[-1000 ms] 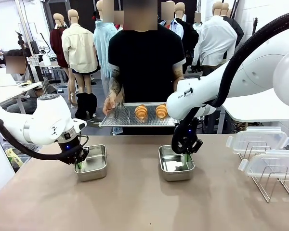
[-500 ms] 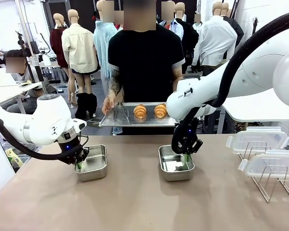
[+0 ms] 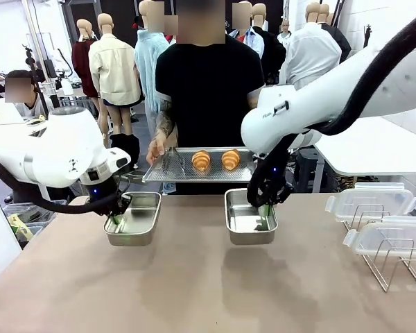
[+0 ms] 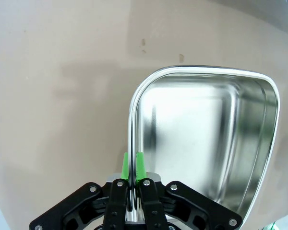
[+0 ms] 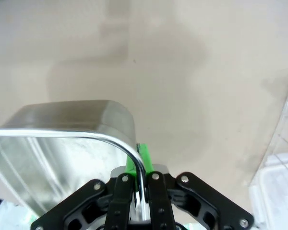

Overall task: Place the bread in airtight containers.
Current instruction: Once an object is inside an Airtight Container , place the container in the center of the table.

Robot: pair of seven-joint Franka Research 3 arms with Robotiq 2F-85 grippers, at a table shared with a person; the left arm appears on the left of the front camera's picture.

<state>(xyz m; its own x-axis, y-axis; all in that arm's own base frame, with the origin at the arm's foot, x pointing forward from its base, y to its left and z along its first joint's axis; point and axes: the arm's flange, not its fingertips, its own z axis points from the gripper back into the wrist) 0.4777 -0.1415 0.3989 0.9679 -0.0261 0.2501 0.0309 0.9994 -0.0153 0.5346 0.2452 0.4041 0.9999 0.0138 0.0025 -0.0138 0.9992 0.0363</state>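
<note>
Pinching, left: the black, green-padded left gripper [image 4: 133,162] has its fingers pressed together on the rim of the left steel pan [image 4: 206,143], one pad inside the wall and one outside.
Pinching, right: the right gripper [image 5: 137,160] clamps the rim of the right steel pan [image 5: 53,143] the same way, near a rounded corner.
Pans' look: small, rectangular, shiny steel, with rounded corners and a rolled rim; open-topped, with mirror-bright insides.
Pans' place: one left and one right of centre, well apart; both look raised off the brown tabletop [image 3: 194,298], with soft shadows under them.
Bread: two golden-brown ridged croissant-like rolls [image 3: 202,161] lie side by side, just apart, on a flat perforated metal tray [image 3: 168,171].
Tray: held level beyond the table's far edge, behind the pans, by a person in a black T-shirt [image 3: 208,90]; the person's hand [image 3: 157,150] is at its left end.
Lids: two clear plastic lids [image 3: 371,200] rest on a wire rack [image 3: 395,267] at the table's right end.
</note>
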